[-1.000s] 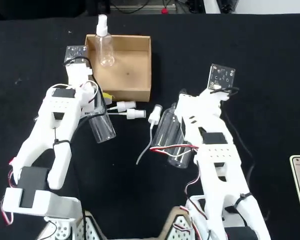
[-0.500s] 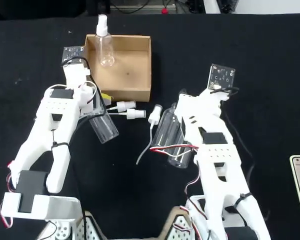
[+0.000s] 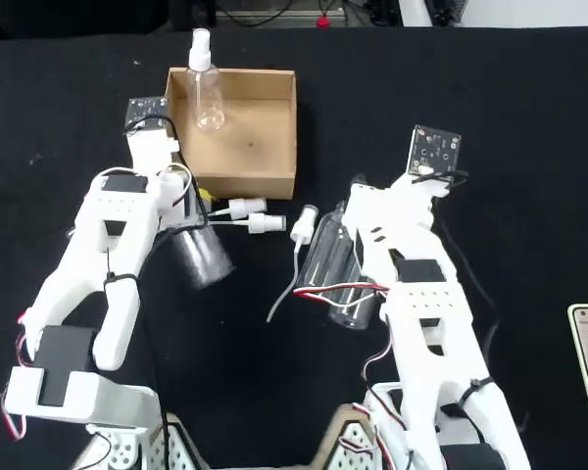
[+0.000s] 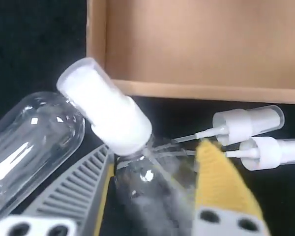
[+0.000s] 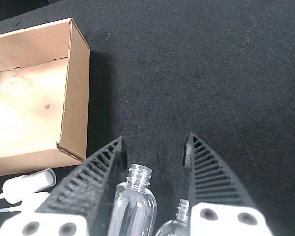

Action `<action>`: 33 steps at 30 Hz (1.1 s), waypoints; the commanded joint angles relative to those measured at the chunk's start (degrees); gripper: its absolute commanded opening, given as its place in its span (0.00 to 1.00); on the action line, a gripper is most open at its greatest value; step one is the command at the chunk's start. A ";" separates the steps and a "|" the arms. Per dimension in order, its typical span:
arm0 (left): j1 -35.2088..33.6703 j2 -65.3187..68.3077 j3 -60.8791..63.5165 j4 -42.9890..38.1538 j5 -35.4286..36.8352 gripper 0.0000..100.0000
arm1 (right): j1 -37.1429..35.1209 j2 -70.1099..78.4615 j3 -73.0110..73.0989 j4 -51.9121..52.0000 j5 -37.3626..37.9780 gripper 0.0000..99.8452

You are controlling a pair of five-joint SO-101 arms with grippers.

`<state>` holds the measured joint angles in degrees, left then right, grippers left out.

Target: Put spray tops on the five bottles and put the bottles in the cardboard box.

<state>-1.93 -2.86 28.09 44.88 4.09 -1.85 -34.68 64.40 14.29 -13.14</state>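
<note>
Left claw (image 4: 155,160) closing on a capped bottle (image 4: 147,196) near the cardboard box (image 3: 245,181). Second bottle (image 3: 206,93) in a box corner. Two loose spray tops (image 3: 247,207) just beside the box. Right claw (image 5: 155,147) part open, above uncapped bottles (image 5: 135,196). Black counter (image 3: 510,108).

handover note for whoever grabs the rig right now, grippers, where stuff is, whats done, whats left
Left gripper: closing on a capped bottle, close to the cardboard box. A spare bottle lies beside it, neck hidden.
Right gripper: part open, above two uncapped bottles.
Three loose spray tops lie in front of the box.
Done: one topped bottle is in the box.
Left: box the capped bottle, then top and box the others.
</note>
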 commanded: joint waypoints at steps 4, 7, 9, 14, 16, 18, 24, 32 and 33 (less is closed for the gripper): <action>1.80 -0.79 -2.15 0.62 0.70 0.17 | 0.88 -0.31 -2.86 -1.23 -0.44 0.19; 2.07 -2.90 -1.89 0.62 0.53 0.17 | 0.88 -0.31 -2.86 -1.23 -0.44 0.19; 1.98 -5.80 -1.10 0.70 0.35 0.16 | 0.88 -0.31 -2.86 -1.23 -0.44 0.19; 1.27 -10.81 2.07 0.44 -1.76 0.17 | 0.88 -0.31 -2.86 -1.23 -0.44 0.19; 1.10 -10.90 2.95 0.44 -4.66 0.18 | 0.88 -0.31 -2.86 -1.23 -0.44 0.19; 1.10 -10.55 4.09 0.53 -5.45 0.22 | 0.97 -0.31 -2.86 -1.23 -0.44 0.19; 1.01 -9.85 6.55 0.62 -5.36 0.25 | 0.79 -0.31 -2.86 -1.23 -0.44 0.19; 1.01 -18.99 1.19 8.53 -5.89 0.25 | 0.79 -0.31 -2.77 -1.23 -0.44 0.19; 1.01 -20.13 0.31 10.20 -6.33 0.25 | 0.79 -0.31 -2.77 -1.23 -0.44 0.19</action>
<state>-0.70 -18.07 33.19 51.65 -1.27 -1.85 -34.68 64.40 14.29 -13.14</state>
